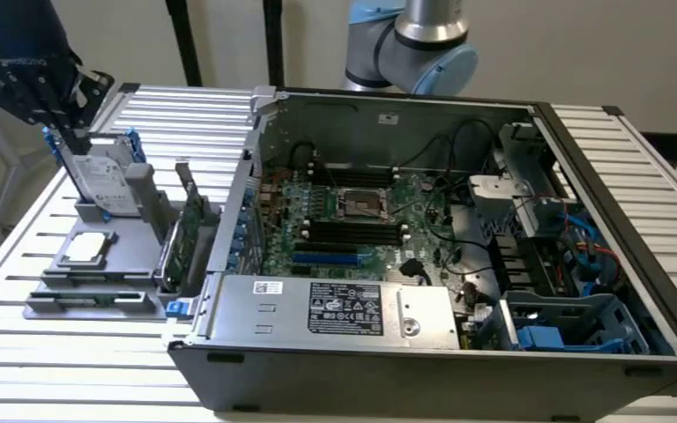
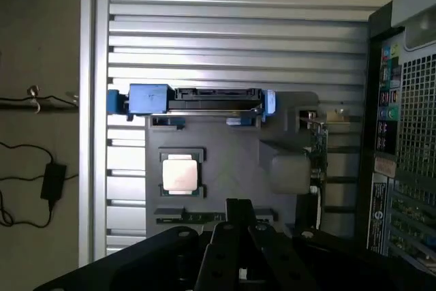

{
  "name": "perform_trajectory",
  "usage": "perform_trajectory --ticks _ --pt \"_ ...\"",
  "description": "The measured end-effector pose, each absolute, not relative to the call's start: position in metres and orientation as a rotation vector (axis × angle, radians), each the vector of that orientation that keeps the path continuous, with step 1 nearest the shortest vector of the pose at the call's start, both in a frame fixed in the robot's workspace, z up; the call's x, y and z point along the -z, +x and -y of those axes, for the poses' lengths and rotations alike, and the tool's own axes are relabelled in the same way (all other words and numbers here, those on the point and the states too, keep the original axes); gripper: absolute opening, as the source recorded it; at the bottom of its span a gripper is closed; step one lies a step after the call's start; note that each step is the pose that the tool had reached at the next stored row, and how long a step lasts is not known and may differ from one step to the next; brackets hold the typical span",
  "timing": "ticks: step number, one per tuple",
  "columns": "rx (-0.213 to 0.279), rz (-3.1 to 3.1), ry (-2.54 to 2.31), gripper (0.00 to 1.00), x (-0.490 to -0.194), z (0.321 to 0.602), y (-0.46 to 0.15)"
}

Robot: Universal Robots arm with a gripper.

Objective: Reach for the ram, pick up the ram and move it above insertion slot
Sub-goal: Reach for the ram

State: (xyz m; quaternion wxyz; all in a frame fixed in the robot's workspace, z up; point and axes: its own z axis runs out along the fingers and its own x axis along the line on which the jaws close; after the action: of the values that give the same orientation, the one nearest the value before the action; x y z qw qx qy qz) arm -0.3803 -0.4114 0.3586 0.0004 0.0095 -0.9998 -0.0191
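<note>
While the closed gripper (image 1: 77,141) hangs by the hard drive (image 1: 106,181), the thin, long ram (image 1: 94,299) lies at its six o'clock.

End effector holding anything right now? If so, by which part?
Nothing is held. The end effector is shut with nothing between its fingers, up over the grey fixture.

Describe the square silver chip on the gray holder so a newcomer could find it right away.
Left of the open computer case in the exterior view, a gray holder sits on the slatted table. The chip lies flat in its middle recess, next to the upright hard drive. It alone is square, pale and lying flat; the hard drive and the green card stand on edge.
</note>
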Motion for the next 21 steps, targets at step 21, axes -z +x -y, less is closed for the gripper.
perform_trajectory --ticks 21 --pt "0.058 3.141 0.049 0.11 -0.360 0.468 -0.389"
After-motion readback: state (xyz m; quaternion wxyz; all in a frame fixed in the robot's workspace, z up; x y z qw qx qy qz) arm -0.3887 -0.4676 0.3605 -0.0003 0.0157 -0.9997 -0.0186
